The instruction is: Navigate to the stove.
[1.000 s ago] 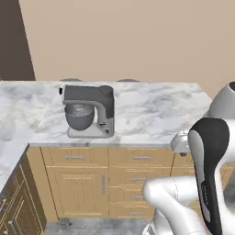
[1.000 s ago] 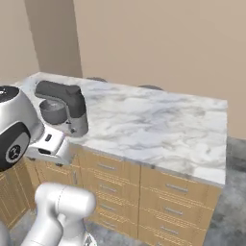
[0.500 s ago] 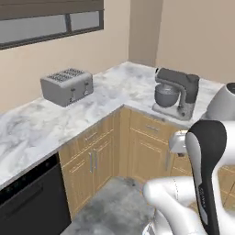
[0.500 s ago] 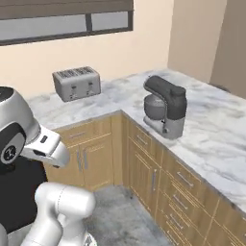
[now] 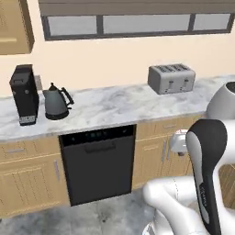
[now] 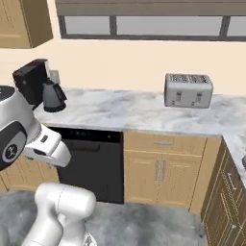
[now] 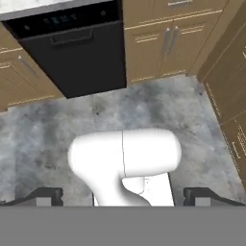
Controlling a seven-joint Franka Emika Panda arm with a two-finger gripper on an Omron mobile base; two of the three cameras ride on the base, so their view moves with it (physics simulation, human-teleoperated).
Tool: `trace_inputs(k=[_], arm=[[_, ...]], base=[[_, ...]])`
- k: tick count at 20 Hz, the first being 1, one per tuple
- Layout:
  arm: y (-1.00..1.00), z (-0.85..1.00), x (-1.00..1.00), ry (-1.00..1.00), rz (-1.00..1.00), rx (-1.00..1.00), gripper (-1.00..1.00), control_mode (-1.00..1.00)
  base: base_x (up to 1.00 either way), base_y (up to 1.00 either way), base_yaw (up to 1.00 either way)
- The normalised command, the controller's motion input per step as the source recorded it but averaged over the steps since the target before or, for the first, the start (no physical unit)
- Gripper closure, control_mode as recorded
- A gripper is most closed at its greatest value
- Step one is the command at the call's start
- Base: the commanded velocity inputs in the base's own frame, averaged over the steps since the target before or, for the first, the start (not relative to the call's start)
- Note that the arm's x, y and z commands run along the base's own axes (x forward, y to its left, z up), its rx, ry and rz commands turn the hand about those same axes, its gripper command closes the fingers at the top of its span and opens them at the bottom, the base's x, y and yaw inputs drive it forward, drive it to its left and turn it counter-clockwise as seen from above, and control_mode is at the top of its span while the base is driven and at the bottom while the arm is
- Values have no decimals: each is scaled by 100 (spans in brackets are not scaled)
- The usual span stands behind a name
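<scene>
Ahead: flat black dishwasher (image 5: 97,163) | boxy steel toaster (image 5: 171,78) on marbled counter (image 5: 114,108) | pincer (image 7: 123,197) wide

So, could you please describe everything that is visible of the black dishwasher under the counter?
The dishwasher is a flat black front set into the run of light wooden cabinets, directly under the marble counter. Its top strip carries a row of small greenish indicator marks, and below it there is a dark horizontal bar handle. The door is closed and upright. Wooden cabinet fronts border it on both sides, and its lower edge reaches the grey floor. The hand view shows the same closed front from above.
</scene>
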Motion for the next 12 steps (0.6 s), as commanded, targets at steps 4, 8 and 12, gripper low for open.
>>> trace_inputs(k=[4, 8, 12], arm=[[0, 0, 0, 0, 0, 0, -100, 100], [0, 0, 0, 0, 0, 0, -100, 100], [0, 0, 0, 0, 0, 0, -100, 100]], base=[[-25, 11, 100], [-26, 18, 100], [-22, 4, 100]])
